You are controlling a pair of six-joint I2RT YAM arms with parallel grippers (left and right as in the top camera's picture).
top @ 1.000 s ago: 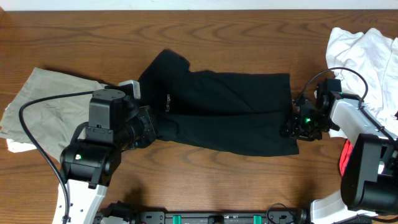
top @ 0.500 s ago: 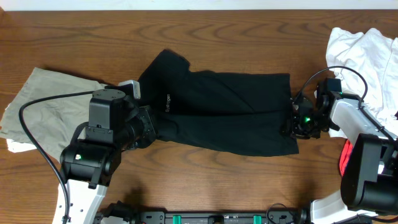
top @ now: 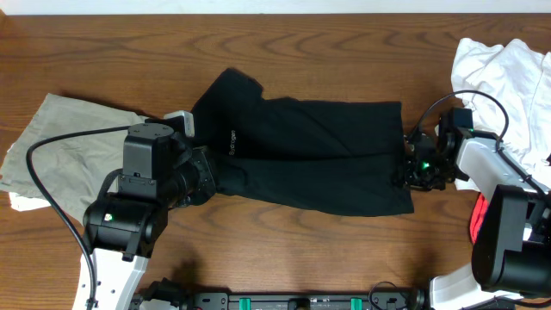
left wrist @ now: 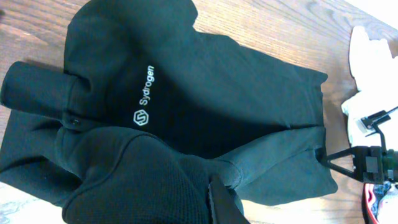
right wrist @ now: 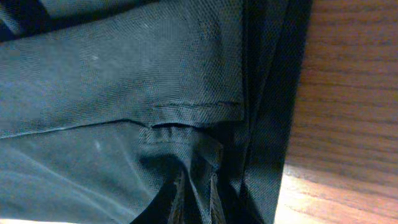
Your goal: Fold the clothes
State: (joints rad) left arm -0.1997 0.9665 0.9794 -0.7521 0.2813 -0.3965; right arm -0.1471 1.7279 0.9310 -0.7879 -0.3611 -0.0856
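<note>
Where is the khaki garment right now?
In the overhead view the khaki garment lies spread on the table at the robot's far left, left of the black shirt and not touching it.

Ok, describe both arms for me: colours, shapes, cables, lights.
Left arm: black blocky housings on a white lower link, a green light low down, and a thick cable, black, looping out to its side. Right arm: a black housing, a white forearm link, a thin cable, black, arching over it, and a green wrist light by the black right hand.
</note>
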